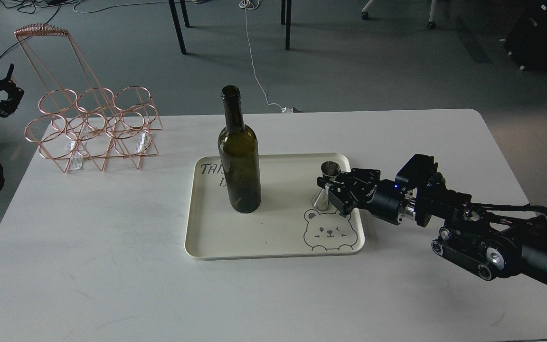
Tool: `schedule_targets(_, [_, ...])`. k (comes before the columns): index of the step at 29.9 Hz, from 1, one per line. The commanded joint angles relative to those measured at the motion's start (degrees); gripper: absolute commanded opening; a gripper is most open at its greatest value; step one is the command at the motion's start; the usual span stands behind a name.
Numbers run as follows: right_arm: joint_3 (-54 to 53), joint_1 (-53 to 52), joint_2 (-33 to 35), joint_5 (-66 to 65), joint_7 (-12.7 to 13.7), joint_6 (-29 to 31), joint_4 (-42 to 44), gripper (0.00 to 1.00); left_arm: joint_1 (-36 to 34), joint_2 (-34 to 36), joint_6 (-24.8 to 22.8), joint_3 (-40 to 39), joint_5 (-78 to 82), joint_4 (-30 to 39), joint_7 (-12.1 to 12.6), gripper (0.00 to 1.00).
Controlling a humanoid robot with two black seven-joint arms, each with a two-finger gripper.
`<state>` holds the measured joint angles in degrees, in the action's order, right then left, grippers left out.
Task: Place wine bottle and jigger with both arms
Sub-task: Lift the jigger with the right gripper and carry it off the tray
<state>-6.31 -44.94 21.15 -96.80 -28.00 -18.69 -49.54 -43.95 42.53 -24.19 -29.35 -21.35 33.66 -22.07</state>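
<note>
The wine bottle, dark olive glass, stands upright on the left half of a cream tray. The jigger, a small steel hourglass cup, stands upright on the tray's right side, just above a bear drawing. My right gripper reaches in from the right at the jigger's waist, with its fingers closed on it. My left gripper hangs off the table's far left edge, away from everything, and looks open and empty.
A copper wire bottle rack stands at the table's back left. The white table ends close behind the tray. Chair legs and a white cable are on the floor beyond.
</note>
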Motion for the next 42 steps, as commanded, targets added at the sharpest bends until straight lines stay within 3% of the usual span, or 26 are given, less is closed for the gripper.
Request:
schedule_targets(1, [-0.1,-0.1,0.0,0.0,0.0,-0.8,-0.6,0.14,0.0,0.0,0.1,0.0,0.0,0.0,0.0,0.99])
schedule_targets(11, [-0.6,-1.5,3.5,0.1,0.0,-6.3,-2.0,0.14,-0.1,0.0,0.2,0.0,0.0,0.0,0.0,0.99])
schedule_targets(25, [-5.8,0.5,18.8,2.1,0.0,-9.3,-1.3,0.12,-0.3,-0.2,0.3,-0.1,0.0,0.2,0.0,0.99])
schedule_targets(36, [-5.6,6.8,18.1,11.1,0.0,-9.3,4.9,0.12,-0.4,-0.3,0.3,-0.1,0.1,0.2,0.3,0.99])
schedule_targets(42, [-4.8,7.7,13.6,16.2,0.0,-9.3,8.7,0.12,-0.5,-0.2,0.3,-0.1,0.1,0.2,0.4,0.99])
